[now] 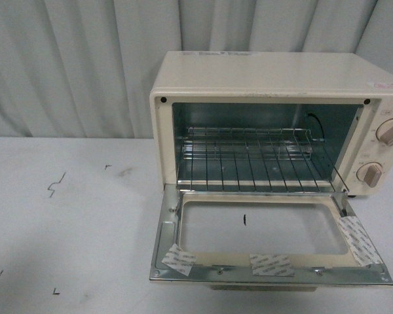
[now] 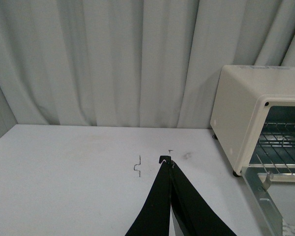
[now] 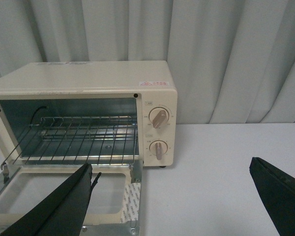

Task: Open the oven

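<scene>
The oven (image 1: 262, 78) stands on the desk (image 1: 72, 229), right of centre in the front view, with its back close to the pale curtain (image 1: 72, 65). Its door (image 1: 167, 243) is dropped fully down and lies about flat, the far front edge reaching towards the camera; three tape patches (image 1: 271, 265) sit on the inner frame around the glass. Inside, the wire rack (image 1: 255, 160) lies level across the cavity. Two knobs (image 1: 369, 174) are stacked on the right-hand panel. Neither arm appears in the front view. The left pincer (image 2: 167, 162) is pressed narrow, its two black fingers (image 2: 155, 206) meeting at the tips with nothing between them; it hangs over bare desk to the oven's left, well apart from the casing, pointing towards the curtain. The right pincer (image 3: 171, 166) is spread wide and holds nothing: in its wrist view one finger shows in front of the door's window, the other over open desk beyond the knob side; whether either touches anything cannot be told. Left of the oven the desk is a broad white surface carrying only a few small dark marks (image 1: 56, 184). On the right, the casing runs to the edge of the front view.
</scene>
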Tool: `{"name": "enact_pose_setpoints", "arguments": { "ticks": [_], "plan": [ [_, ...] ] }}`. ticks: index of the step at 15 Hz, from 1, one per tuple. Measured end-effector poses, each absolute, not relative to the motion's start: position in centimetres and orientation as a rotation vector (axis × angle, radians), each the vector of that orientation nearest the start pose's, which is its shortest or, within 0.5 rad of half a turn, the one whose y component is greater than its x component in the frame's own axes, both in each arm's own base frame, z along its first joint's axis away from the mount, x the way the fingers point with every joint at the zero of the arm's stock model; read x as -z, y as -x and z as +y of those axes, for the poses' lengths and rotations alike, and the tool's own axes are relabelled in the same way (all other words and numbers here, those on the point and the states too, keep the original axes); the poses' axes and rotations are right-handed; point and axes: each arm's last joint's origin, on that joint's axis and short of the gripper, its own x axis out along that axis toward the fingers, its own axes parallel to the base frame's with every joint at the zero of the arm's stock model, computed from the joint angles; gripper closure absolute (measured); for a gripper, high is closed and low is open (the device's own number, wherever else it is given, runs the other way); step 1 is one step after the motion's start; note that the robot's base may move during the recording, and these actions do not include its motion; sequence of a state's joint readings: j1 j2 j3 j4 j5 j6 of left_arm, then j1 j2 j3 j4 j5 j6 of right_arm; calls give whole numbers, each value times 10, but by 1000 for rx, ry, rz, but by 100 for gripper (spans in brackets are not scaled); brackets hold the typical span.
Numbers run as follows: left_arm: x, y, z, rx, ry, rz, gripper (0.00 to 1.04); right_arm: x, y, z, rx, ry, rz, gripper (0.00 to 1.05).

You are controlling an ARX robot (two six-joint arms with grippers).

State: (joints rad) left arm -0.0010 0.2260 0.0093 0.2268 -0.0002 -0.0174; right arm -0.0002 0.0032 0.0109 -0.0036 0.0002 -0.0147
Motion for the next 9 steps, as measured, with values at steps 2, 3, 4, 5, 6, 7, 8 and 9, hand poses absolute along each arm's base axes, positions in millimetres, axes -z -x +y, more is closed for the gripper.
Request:
{"name": "enact_pose_setpoints", "arguments": {
  "ticks": [2,3,4,5,6,7,8,9],
  "plan": [
    [-169,-109,0,0,17,-9,103,-167,-97,0,0,15,-4,6],
    [-169,-108,0,0,17,-10,103,-167,-97,0,0,15,-4,6],
    [-168,-106,0,-1,17,5,103,-167,-97,0,0,15,-4,6],
    [-163,-100,0,3,18,44,103,-167,-97,0,1,15,-4,6],
    [-169,-97,0,2,17,-22,103,-167,-97,0,0,15,-3,6],
    [-165,-98,0,-2,18,6,103,-167,-97,0,0,15,-4,6],
    [-166,-98,0,0,17,2,103,-167,-97,0,0,15,-4,6],
    [-166,-98,0,0,17,1,103,-167,-97,0,0,15,-4,6]
  ]
}}
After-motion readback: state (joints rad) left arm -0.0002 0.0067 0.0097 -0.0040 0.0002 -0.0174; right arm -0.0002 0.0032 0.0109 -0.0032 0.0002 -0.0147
